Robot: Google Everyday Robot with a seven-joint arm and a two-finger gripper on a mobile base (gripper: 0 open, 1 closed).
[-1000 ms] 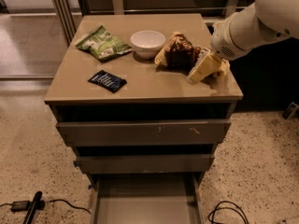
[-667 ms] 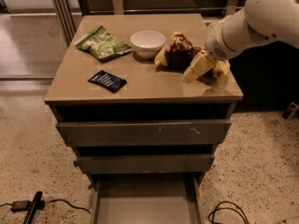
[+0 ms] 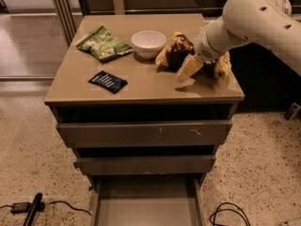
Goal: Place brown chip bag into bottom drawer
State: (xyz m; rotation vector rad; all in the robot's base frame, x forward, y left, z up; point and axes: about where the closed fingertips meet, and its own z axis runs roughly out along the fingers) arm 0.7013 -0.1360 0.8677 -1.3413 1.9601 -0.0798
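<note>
**Gripper at brown chip bag on cabinet top**

Gripper low over the tan top, touching the bag's near side. Grip state: holding nothing; open or closed, cannot tell. Bag crumpled, lying just behind and around the gripper, near the top's edge. White bowl just past the bag from the gripper. Green-and-white bag and black-blue packet well apart, farther the same way. Bottom drawer far below the gripper, pulled open, grey floor showing. Speckled floor around the cabinet. Dark cable loop beside the drawer.

Robot lab vibes: speckled floor, loose cables, drawer cabinet, gripper at the brown chip bag.
</note>
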